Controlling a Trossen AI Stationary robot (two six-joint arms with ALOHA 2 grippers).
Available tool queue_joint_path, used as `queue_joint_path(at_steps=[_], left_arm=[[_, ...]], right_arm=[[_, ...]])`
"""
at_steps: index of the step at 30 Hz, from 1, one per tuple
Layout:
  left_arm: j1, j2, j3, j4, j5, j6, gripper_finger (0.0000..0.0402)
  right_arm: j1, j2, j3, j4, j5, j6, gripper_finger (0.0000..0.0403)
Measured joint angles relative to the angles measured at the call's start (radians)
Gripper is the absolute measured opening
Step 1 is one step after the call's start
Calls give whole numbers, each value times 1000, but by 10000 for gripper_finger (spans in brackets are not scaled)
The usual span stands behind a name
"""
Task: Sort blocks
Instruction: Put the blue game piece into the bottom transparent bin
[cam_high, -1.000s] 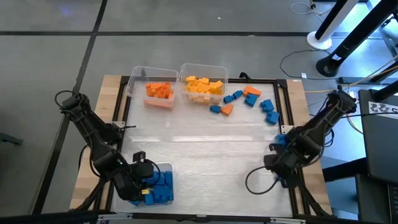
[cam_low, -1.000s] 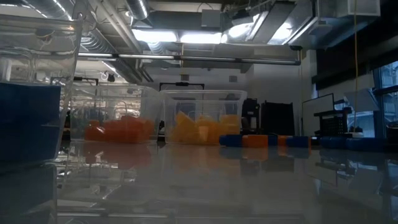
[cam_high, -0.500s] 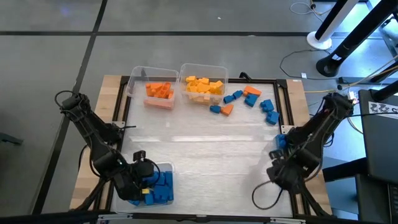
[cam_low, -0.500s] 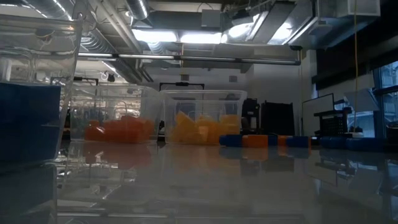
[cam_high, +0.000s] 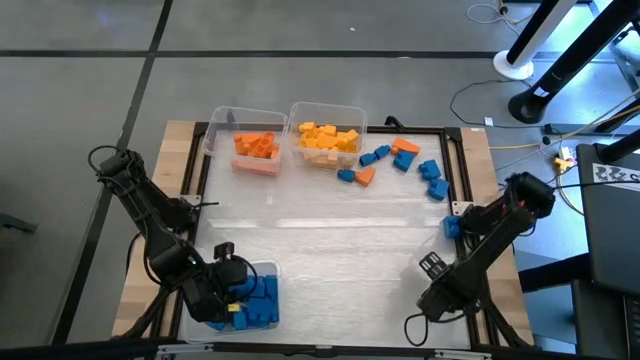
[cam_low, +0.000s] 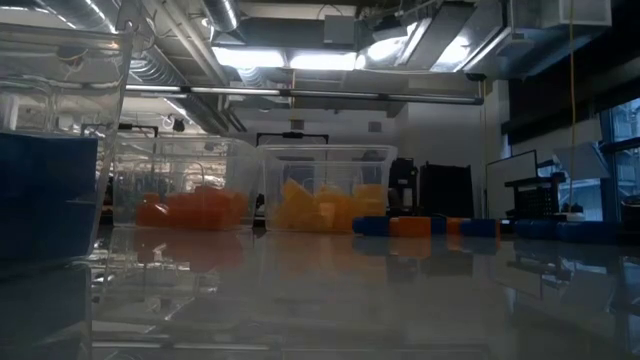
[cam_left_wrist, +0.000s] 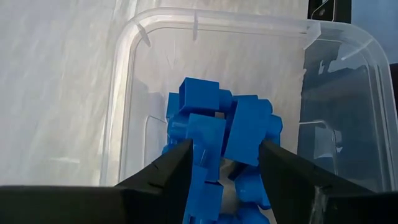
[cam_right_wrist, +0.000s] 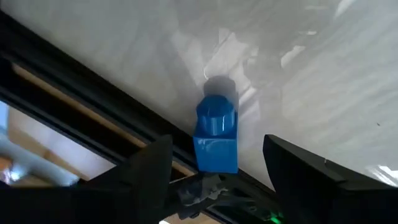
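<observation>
My right gripper (cam_high: 432, 300) stands open, pointing down, at the table's near right, by the black frame rail. In the right wrist view a small blue block (cam_right_wrist: 216, 134) lies on the table between the fingers of my right gripper (cam_right_wrist: 217, 152), beside the rail and apart from both fingers. In the high view this block shows beside the arm. My left gripper (cam_high: 228, 295) hangs open over the clear bin (cam_high: 270, 272) at the near left. A heap of blue blocks (cam_left_wrist: 217, 134) fills that bin and shows between the fingers of my left gripper (cam_left_wrist: 221, 155).
At the far edge stand a clear bin of orange blocks (cam_high: 255, 145) and a clear bin of yellow blocks (cam_high: 328, 135). Loose blue and orange blocks (cam_high: 400, 160) lie to their right. A black frame (cam_high: 462, 180) borders the mat. The table's middle is bare.
My right gripper has moved toward the table's near edge and sunk closer to the table, and its wrist has turned on the way. My left arm has kept still.
</observation>
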Motion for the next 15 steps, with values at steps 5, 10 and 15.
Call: queue_joint_path(at_steps=[5, 10, 15], left_arm=[[0, 0, 0, 0, 0, 0, 169], [0, 0, 0, 0, 0, 0, 169], [0, 0, 0, 1, 0, -6, 169]], right_arm=[[0, 67, 0, 3, 26, -10, 253], [0, 85, -46, 13, -10, 11, 253], [0, 85, -100, 18, -95, 63, 253]])
